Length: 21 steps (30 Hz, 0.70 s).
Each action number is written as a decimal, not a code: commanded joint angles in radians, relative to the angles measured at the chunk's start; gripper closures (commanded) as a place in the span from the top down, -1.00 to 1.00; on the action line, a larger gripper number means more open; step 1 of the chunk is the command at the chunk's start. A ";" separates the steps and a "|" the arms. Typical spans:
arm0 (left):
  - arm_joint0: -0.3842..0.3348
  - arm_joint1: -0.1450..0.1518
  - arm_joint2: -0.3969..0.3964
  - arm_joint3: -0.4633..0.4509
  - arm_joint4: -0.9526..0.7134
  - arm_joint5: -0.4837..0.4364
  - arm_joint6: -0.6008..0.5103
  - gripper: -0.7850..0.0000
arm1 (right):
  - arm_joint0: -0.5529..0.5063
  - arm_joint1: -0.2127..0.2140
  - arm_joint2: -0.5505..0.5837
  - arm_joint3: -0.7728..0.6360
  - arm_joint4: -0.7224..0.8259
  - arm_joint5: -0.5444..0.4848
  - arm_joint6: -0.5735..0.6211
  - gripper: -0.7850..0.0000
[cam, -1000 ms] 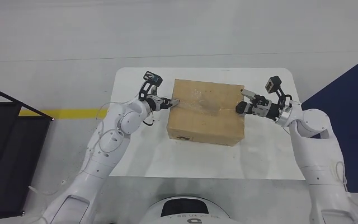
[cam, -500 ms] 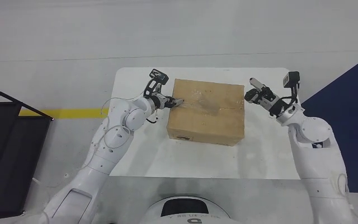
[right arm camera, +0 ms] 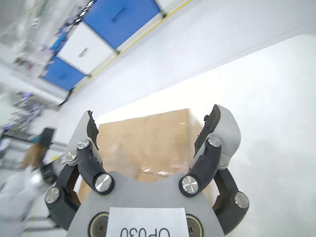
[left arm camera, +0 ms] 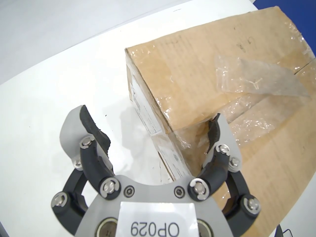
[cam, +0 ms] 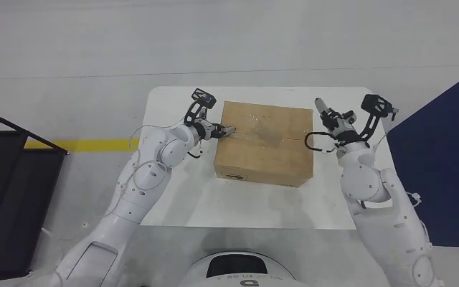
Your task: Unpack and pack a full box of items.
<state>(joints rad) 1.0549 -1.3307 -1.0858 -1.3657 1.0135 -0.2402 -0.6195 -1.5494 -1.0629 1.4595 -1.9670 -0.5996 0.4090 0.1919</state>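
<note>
A closed cardboard box (cam: pixel 265 143) wrapped in clear tape stands in the middle of the white table (cam: pixel 179 194). My left gripper (cam: pixel 223 131) is at the box's left edge and is open. In the left wrist view, one fingertip (left arm camera: pixel 214 127) rests on the taped top seam of the box (left arm camera: pixel 197 75), while the other hangs over the table beside it. A loose flap of clear tape (left arm camera: pixel 256 80) curls up from the top. My right gripper (cam: pixel 323 111) is open and raised off the box's far right corner. The box (right arm camera: pixel 143 136) shows between its fingers.
Bare table surface (right arm camera: pixel 259 87) lies on all sides of the box, widest at the left and right. A dark blue panel (cam: pixel 430 122) stands off the table's right side, and a black rack (cam: pixel 21 179) stands on the floor at the left.
My right gripper has left the box's right edge and swung up and back toward the far right corner. The left gripper edged onto the box's rim, then held still.
</note>
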 commanded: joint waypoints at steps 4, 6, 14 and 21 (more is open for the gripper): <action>0.000 0.000 0.000 0.000 0.000 0.000 0.000 1.00 | 0.015 0.003 -0.003 0.031 0.005 -0.071 0.078 1.00; 0.000 0.000 0.000 0.000 0.000 0.000 0.000 1.00 | 0.029 0.007 -0.081 -0.005 -0.215 -0.038 0.110 1.00; 0.000 0.000 0.000 0.000 0.000 0.000 0.000 1.00 | 0.070 0.015 -0.317 -0.032 -0.807 -0.172 0.373 1.00; 0.000 0.000 0.000 0.000 0.000 0.000 0.000 1.00 | 0.109 0.001 -0.373 -0.020 -0.854 -0.234 0.475 1.00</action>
<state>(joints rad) 1.0549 -1.3307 -1.0858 -1.3657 1.0135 -0.2402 -0.6195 -1.4435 -1.0599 1.0958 -1.9919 -1.4324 0.1756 0.6471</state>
